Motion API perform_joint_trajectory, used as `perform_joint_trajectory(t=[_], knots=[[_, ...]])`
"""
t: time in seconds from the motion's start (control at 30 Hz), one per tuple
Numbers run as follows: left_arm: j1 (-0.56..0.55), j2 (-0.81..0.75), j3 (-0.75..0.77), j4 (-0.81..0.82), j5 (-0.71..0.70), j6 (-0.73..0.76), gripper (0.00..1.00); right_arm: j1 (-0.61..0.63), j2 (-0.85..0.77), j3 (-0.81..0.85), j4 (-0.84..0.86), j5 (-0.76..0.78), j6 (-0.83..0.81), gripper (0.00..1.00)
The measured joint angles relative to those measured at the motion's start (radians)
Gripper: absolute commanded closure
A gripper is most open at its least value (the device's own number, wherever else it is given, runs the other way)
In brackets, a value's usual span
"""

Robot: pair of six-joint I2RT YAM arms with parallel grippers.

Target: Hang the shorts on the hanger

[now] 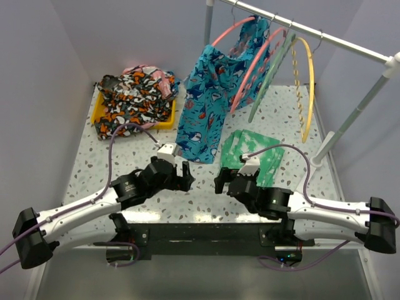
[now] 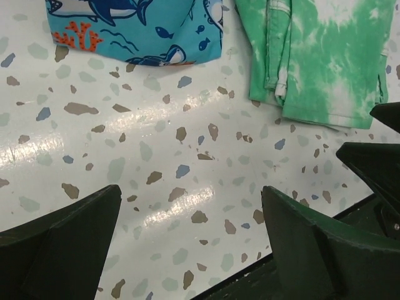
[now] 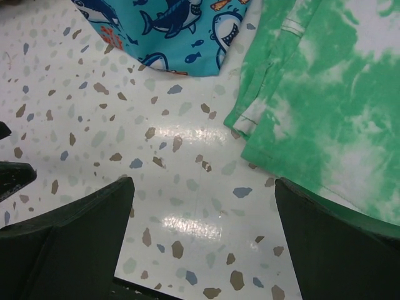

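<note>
Shorts [image 1: 201, 109] hang on the pink hanger [image 1: 232, 27] at the rail [image 1: 325, 36], hem down on the table [image 1: 94, 169]. Left gripper [image 1: 185, 176] and right gripper [image 1: 220, 181] gape wide, empty, low over it near that hem.

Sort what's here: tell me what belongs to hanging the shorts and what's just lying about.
Job: shorts, pink hanger at the rail's end.
Lying about: orange patterned garment, yellow tray, green cloth, green hanger, yellow hanger, second pink hanger.
</note>
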Motion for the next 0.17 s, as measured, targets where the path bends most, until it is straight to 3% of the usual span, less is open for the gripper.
perform_joint_trajectory(t=[0.17], knots=[[0.000,-0.005,0.004,-0.033,0.000,0.007,0.00,0.000,-0.043,-0.053,-0.018,0.018,-0.005,0.01]])
